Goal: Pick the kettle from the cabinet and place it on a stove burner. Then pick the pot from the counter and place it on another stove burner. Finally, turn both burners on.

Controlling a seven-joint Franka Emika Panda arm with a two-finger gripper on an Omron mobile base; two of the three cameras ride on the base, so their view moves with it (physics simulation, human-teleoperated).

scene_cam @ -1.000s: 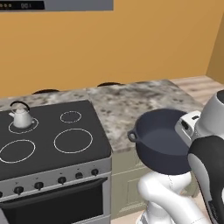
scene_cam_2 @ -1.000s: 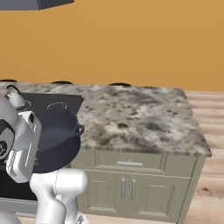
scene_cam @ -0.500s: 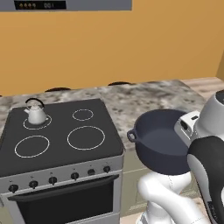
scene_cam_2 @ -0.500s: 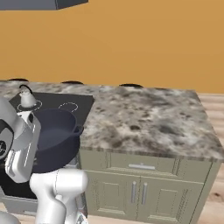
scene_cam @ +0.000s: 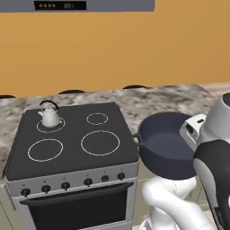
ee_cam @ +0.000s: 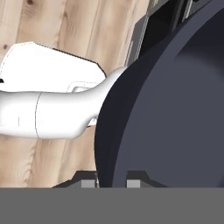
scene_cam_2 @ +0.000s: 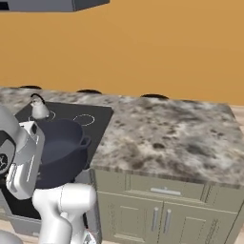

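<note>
In the tool [ee_cam: 111, 183]: wide dark navy pot [scene_cam: 167, 144]

Kettle [scene_cam: 49, 117] upright on rear-left burner ring [scene_cam: 50, 125] of black cooktop [scene_cam: 72, 155]. Other three rings bare: rear-right small [scene_cam: 97, 118], front-left [scene_cam: 45, 149], front-right largest [scene_cam: 100, 142]. Row of black knobs [scene_cam: 75, 183] on front panel. Pot [scene_cam: 167, 145] held in air, tilted, right of cooktop, in front of marble surface [scene_cam: 152, 99]. White arm [scene_cam: 211, 152] beside pot; hand in view at its rim.
</note>
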